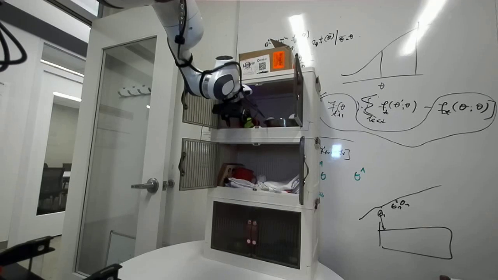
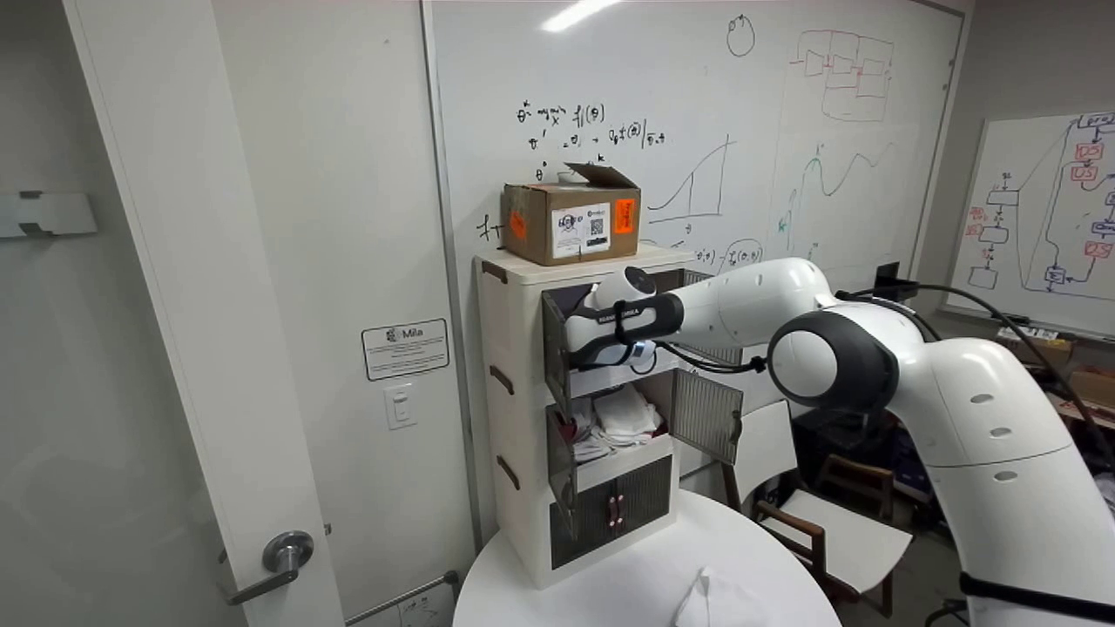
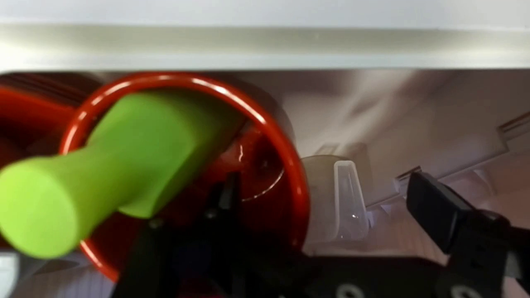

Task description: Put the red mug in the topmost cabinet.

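Observation:
The topmost cabinet (image 1: 272,97) is the highest compartment of the tall white unit, and its doors stand open. My gripper (image 1: 239,116) is inside its opening, low and toward one side. In the wrist view the gripper (image 3: 327,207) is open, with its fingers wide apart. The red mug (image 3: 298,186) fills the left of that view, with its mouth facing the camera. One dark finger overlaps the mug's mouth and the other is apart from it, with the mug's near wall between them. A yellow-green object (image 3: 140,145) sticks out of the mug; it also shows in an exterior view (image 1: 249,123).
A metal bowl (image 1: 281,122) stands beside the gripper in the top compartment. Open doors (image 1: 298,93) (image 1: 198,112) flank the opening. A white edge (image 3: 265,45) crosses the wrist view. The middle compartment holds white cloths (image 1: 278,183) and a red item (image 1: 244,174). A cardboard box (image 2: 571,222) sits on top.

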`<state>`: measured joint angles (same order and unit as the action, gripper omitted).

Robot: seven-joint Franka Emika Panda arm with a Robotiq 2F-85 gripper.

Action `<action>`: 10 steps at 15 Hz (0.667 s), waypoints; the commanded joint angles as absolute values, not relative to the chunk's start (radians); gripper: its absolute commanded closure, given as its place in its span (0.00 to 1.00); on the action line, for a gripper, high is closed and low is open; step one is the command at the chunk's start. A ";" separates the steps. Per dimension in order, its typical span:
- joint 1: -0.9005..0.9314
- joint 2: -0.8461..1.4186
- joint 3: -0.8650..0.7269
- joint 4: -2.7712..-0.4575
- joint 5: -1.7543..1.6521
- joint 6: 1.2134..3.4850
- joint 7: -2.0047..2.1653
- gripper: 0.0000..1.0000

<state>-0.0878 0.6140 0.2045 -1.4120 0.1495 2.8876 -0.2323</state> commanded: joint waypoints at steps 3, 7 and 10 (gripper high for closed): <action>-0.002 0.593 0.098 -1.412 0.038 2.822 -0.187 0.41; 0.079 0.590 -0.013 -1.405 -0.121 2.721 -0.159 0.72; 0.102 0.588 -0.035 -1.399 -0.188 2.686 -0.158 0.94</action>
<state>0.0635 0.5962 0.0031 -1.4098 -0.1182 2.7336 -0.1854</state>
